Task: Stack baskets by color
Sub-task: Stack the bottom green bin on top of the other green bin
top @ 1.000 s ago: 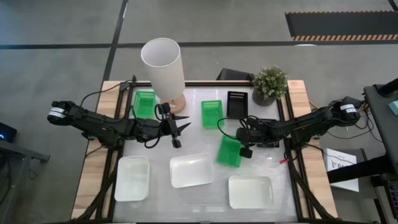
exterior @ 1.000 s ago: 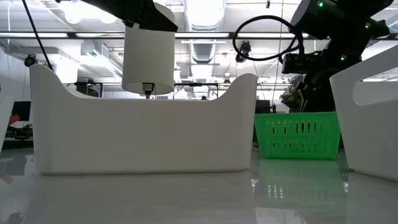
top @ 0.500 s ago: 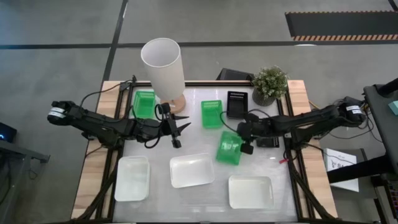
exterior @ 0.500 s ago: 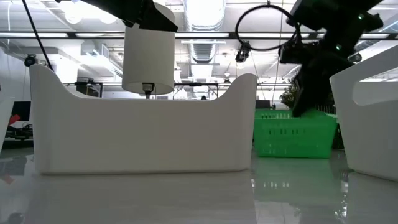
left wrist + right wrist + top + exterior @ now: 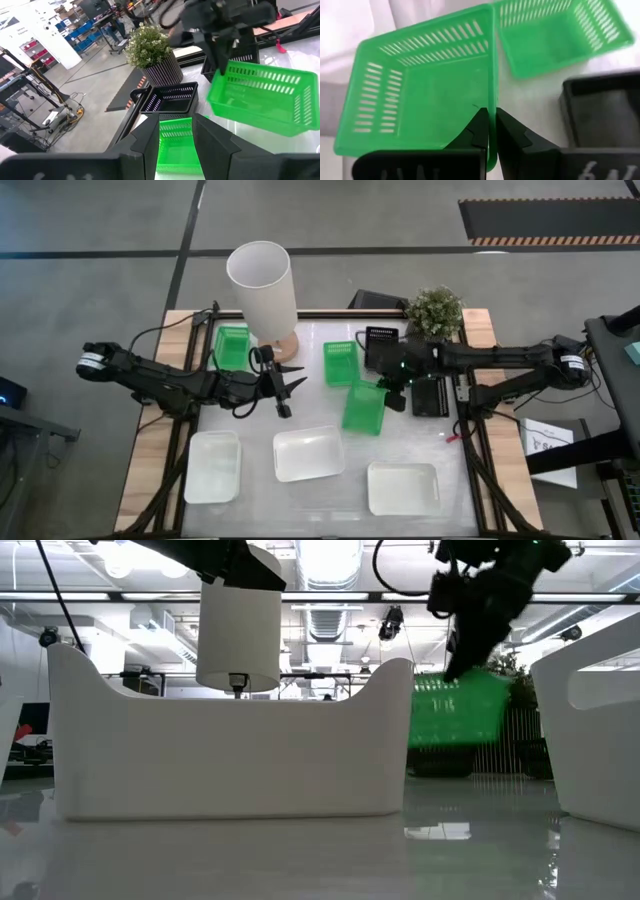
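Right pincer [image 5: 392, 392]: closed on the rim of a green basket [image 5: 363, 408], one finger inside the wall and one outside, as the right wrist view shows [image 5: 489, 131]. The held basket is lifted clear of the worktop [image 5: 310, 395] and tilted; in the low view [image 5: 458, 708] it hangs above the surface, and in the left wrist view [image 5: 265, 95] it floats at a slant.

Left pincer [image 5: 295, 380]: fingers parted, gripping nothing, poised above the worktop just beside the lamp base, pointing toward the middle.

Near edge, three white baskets: one at the left [image 5: 213, 466], one in the middle [image 5: 309, 453], one at the right [image 5: 403, 488], all resting flat and apart from each other. The middle one fills the low view [image 5: 230, 745].

Middle of the worktop: a second green basket [image 5: 340, 363], flat on the surface, just beyond the held one; a black basket [image 5: 431, 395] under the right arm.

Far edge: a third green basket [image 5: 233, 346], beside the lamp [image 5: 261, 288]; a second black basket [image 5: 381, 346], partly hidden by the right arm; a potted plant [image 5: 434, 313] at the far right corner.
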Controlling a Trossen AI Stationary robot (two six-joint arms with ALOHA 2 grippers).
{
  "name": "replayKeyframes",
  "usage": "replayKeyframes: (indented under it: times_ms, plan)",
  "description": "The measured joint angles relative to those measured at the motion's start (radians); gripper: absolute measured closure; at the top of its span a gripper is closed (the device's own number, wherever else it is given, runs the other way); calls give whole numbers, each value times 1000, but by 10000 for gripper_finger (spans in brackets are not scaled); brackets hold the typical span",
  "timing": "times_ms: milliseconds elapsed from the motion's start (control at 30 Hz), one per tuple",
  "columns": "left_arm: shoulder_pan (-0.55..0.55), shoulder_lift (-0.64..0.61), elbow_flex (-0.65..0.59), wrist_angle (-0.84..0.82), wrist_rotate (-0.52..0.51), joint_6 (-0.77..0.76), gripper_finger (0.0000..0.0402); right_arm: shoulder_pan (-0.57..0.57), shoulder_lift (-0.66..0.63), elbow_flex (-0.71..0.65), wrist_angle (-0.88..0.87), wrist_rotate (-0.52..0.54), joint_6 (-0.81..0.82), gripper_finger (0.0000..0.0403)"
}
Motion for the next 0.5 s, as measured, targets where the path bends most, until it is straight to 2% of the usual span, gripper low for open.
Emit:
replayKeyframes:
  times_ms: [200, 300, 500]
  plan:
    - [1, 0, 0, 0, 0, 2, 302, -112, 1, 96, -23, -94, -41, 392]
    - [1, 0, 0, 2, 0, 2, 302, -161, 21, 150, -50, -103, -76, 393]
    - [1, 0, 0, 4, 0, 2, 302, -225, 143, 281, -86, -107, -237, 394]
